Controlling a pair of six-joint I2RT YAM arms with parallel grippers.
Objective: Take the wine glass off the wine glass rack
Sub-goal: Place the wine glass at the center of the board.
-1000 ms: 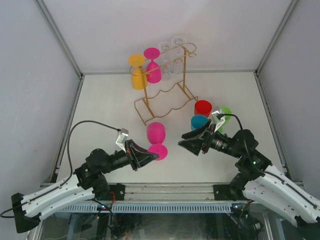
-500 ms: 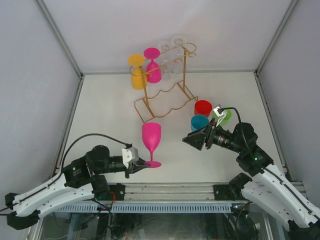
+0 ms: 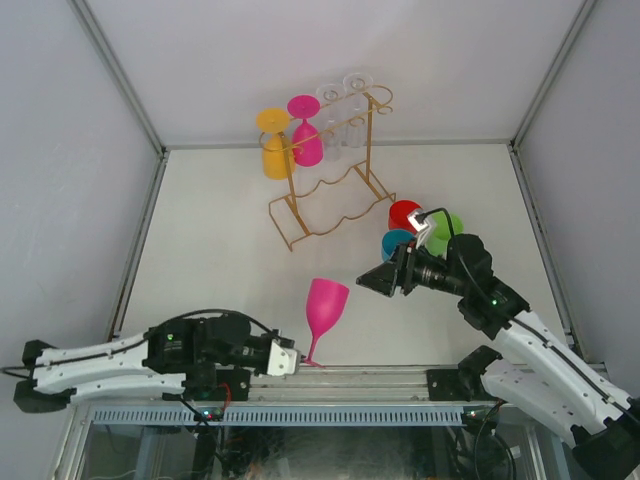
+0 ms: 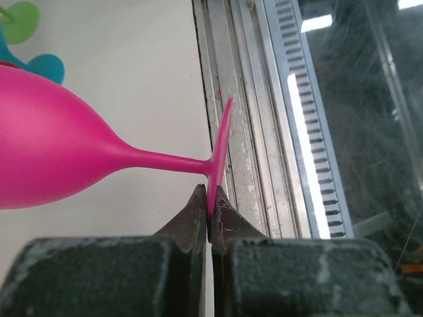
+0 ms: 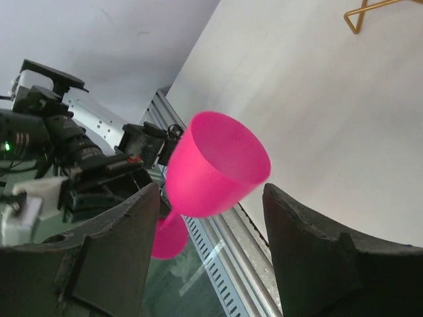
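Note:
A pink wine glass [image 3: 326,305] is held on its side off the rack, at the table's near edge. My left gripper [image 3: 293,359] is shut on the rim of its foot; the left wrist view shows the fingertips [image 4: 198,206] pinching the thin pink foot [image 4: 222,142], with the bowl [image 4: 53,152] to the left. My right gripper [image 3: 385,280] is open and empty, to the right of the glass and apart from it; in its own view the glass [image 5: 218,165] shows between the spread fingers [image 5: 112,257]. The gold wire rack [image 3: 330,205] stands at the back.
A yellow glass [image 3: 275,150], a pink glass [image 3: 306,140] and clear glasses [image 3: 342,118] hang on the rack. Red [image 3: 406,212], blue [image 3: 393,242] and green [image 3: 451,224] glasses stand right of the rack, behind my right wrist. The metal front rail [image 4: 264,132] lies right beside the held glass.
My left arm drew back to the near edge, carrying the pink glass nearer and slightly right and tipping it onto its side. My right gripper shifted a little lower.

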